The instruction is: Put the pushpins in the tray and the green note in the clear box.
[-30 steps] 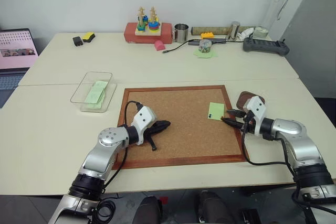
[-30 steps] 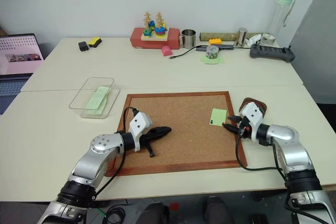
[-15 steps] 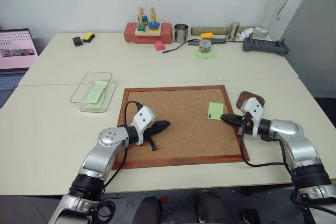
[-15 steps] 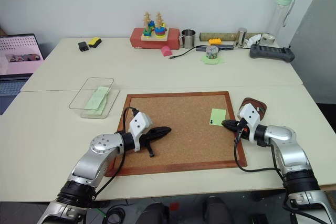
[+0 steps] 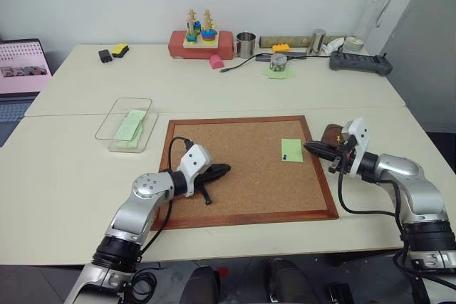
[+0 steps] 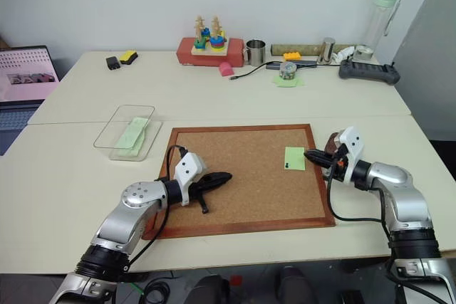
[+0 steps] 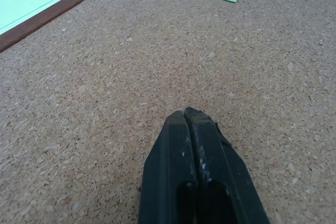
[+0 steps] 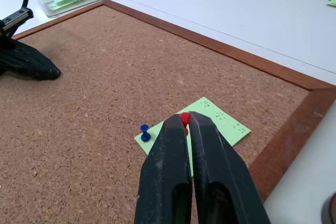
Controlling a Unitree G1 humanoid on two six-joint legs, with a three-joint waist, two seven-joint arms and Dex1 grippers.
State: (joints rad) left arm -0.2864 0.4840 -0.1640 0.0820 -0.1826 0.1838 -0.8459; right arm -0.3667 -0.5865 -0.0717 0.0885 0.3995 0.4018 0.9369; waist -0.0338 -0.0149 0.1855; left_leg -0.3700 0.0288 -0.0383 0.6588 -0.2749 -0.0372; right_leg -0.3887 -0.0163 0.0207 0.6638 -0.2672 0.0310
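Pushpins are few and tiny: a red-headed pushpin point(image 8: 184, 117) is pinched at the tips of the right end effector point(image 8: 188, 121), whose black fingers are closed tight on it above the small light green square sticky note point(image 8: 195, 131). A blue-headed pushpin point(image 8: 145, 132) stands upright in one corner of that note, which lies flat on the reddish-framed cork board point(image 5: 242, 169), near its right edge. Just beyond that edge, on the pale desk point(image 5: 71, 176), sits the small dark brown glossy tray point(image 5: 332, 133), partly hidden behind the right end effector. The left end effector point(image 5: 222, 169) rests on the cork of the board's left part with its fingers pressed together, holding nothing. Off the board's upper left corner lies the transparent shallow plastic box point(image 5: 128, 123), with green paper inside.
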